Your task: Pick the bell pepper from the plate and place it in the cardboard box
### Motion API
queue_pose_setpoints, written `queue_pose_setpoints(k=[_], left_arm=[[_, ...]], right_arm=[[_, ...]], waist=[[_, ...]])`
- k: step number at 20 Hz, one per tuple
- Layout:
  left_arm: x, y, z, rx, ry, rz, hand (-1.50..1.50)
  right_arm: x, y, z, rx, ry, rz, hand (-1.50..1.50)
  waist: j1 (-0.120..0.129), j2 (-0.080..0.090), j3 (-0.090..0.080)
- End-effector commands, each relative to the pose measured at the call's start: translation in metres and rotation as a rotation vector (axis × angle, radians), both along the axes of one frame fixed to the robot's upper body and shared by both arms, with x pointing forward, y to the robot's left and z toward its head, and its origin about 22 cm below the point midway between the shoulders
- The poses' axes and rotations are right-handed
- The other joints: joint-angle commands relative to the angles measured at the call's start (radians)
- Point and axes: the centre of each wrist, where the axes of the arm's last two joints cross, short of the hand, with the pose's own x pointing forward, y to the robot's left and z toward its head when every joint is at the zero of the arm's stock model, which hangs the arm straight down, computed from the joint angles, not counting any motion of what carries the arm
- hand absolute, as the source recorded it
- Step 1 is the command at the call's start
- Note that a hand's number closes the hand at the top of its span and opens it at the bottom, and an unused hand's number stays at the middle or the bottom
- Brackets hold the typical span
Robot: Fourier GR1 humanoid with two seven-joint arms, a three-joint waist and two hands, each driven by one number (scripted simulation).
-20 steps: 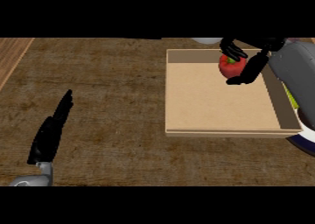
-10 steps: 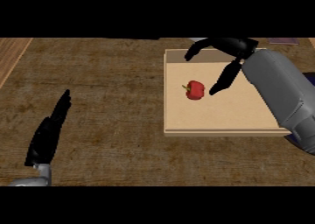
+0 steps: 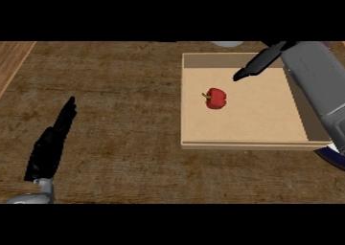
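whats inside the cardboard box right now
Only the red bell pepper lies on the floor of the cardboard box, left of centre. The right hand and forearm hang over the far right corner, covering part of the right wall.

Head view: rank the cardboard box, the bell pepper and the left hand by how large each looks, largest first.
1. cardboard box, by far the largest.
2. left hand, a long narrow shape with straight fingers; it may sit nearer the camera, so its true size is unsure.
3. bell pepper, the smallest, lying on the box floor.
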Motion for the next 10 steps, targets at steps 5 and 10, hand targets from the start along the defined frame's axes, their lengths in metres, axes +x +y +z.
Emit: queue_pose_setpoints(k=[5, 10], left_arm=[[0.001, -0.008, -0.003, 0.0, -0.026, -0.038, 0.0], [0.015, -0.021, 0.007, -0.01, -0.037, -0.064, 0.0]], right_arm=[[-0.006, -0.082, 0.045, 0.233, 0.07, -0.188, -1.5], [-0.015, -0.119, 0.074, 0.261, 0.05, -0.266, -1.5]], waist=[[0.031, 0.023, 0.001], [0.049, 0.043, 0.004]])
